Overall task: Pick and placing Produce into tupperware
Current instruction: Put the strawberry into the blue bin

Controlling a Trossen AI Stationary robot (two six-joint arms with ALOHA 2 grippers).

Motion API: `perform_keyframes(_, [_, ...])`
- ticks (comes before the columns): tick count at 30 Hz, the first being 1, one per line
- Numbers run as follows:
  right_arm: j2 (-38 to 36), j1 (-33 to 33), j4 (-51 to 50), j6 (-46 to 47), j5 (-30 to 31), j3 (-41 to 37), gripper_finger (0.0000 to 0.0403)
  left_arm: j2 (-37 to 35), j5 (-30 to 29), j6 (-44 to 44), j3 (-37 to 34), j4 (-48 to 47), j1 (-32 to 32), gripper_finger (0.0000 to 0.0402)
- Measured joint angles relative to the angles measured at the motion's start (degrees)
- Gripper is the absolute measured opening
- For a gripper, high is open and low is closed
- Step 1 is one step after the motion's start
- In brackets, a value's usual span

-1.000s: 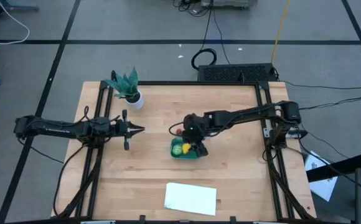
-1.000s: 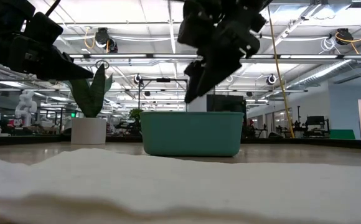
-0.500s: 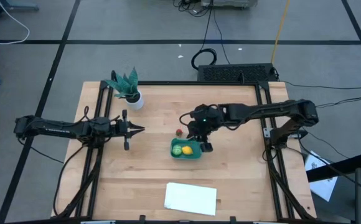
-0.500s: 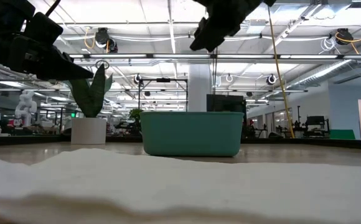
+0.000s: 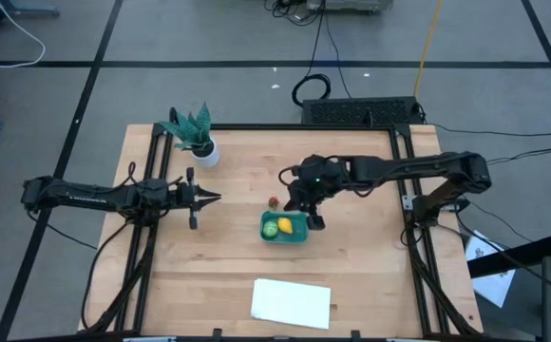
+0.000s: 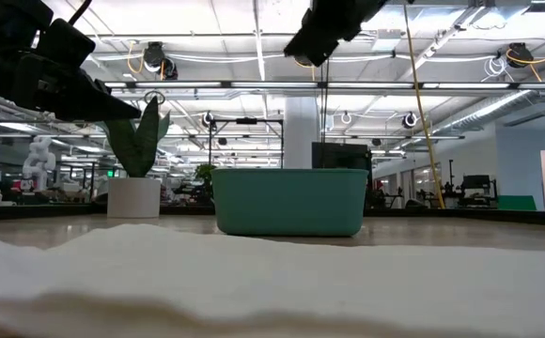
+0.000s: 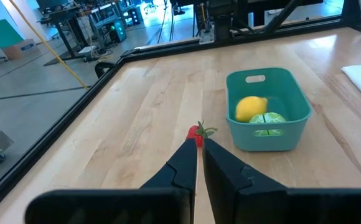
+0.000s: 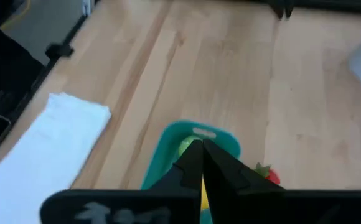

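Where the pale wood-plank table (image 5: 351, 275) is bare of anything else, a small teal plastic tub (image 5: 285, 228) with rounded corners and a slotted handle lip holds a smooth yellow lemon (image 7: 250, 107) and a round light-green piece (image 7: 266, 118) side by side, while the tiny red piece with a green stem (image 7: 196, 132) lies on the wood just beside the tub. The right gripper (image 5: 311, 220) hangs above the tub's edge with its dark tapered fingers pressed together and empty. The left gripper (image 5: 213, 198) waits well apart, near the white-potted plant (image 5: 196, 136), its fingers nearly together on nothing, and a soft white cloth (image 5: 291, 303) lies flat at the near edge.
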Motion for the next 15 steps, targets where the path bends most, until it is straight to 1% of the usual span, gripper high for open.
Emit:
perform_keyframes(6, [-5.78,0.0,1.42,1.59,0.91,0.0,0.0,0.0,0.0,-0.05,-0.02,-0.17,0.0,0.0033])
perform_keyframes(12, [-14.77,-0.02,-0.17,3.24,9.0,0.0,0.0,0.0,0.0,-0.05,-0.02,-0.14,0.0,0.0033])
perform_keyframes(15, [-19.66,-0.26,-1.3,4.55,9.3,0.0,0.0,0.0,-0.02,0.06,-0.02,-0.12,0.0,0.0033])
